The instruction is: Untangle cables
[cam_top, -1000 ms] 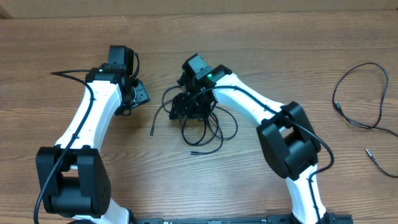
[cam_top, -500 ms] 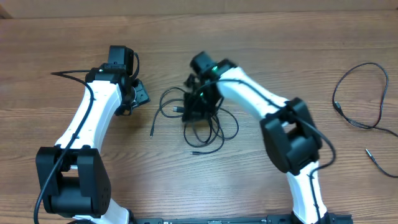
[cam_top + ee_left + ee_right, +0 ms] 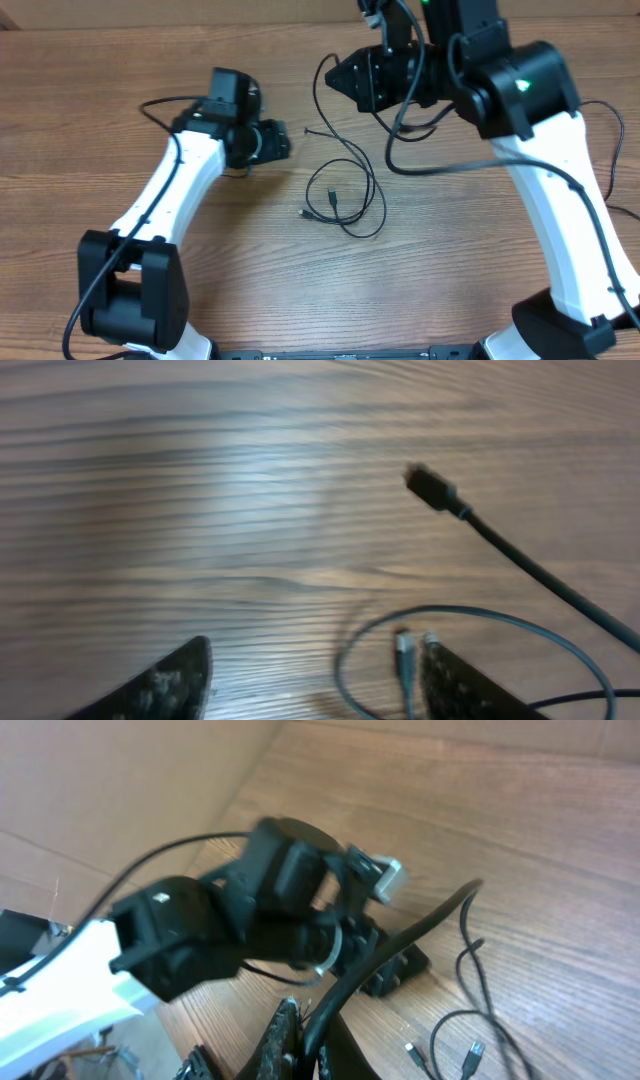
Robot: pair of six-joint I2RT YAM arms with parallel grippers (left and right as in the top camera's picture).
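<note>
Look: the cables (image 3: 520,565) are thin, black and limp, with small metal-tipped plugs.
Loose loop (image 3: 480,611): flat on the table (image 3: 100,80), just right of the left gripper (image 3: 282,140), two plug ends near its fingers.
Lifted cable (image 3: 420,928): raised off the table, up and right of the left gripper.
Left gripper: fingers spread, holding nothing.
Right gripper (image 3: 300,1032): pinched on the lifted cable.
Count: two grippers; at least two cables, total unclear.

one cable (image 3: 520,558) lies on the table (image 3: 80,60) between the arms. the left gripper (image 3: 283,140) sits left of it. behind it, the right gripper (image 3: 340,80) has a second cable (image 3: 400,953) in it.
</note>
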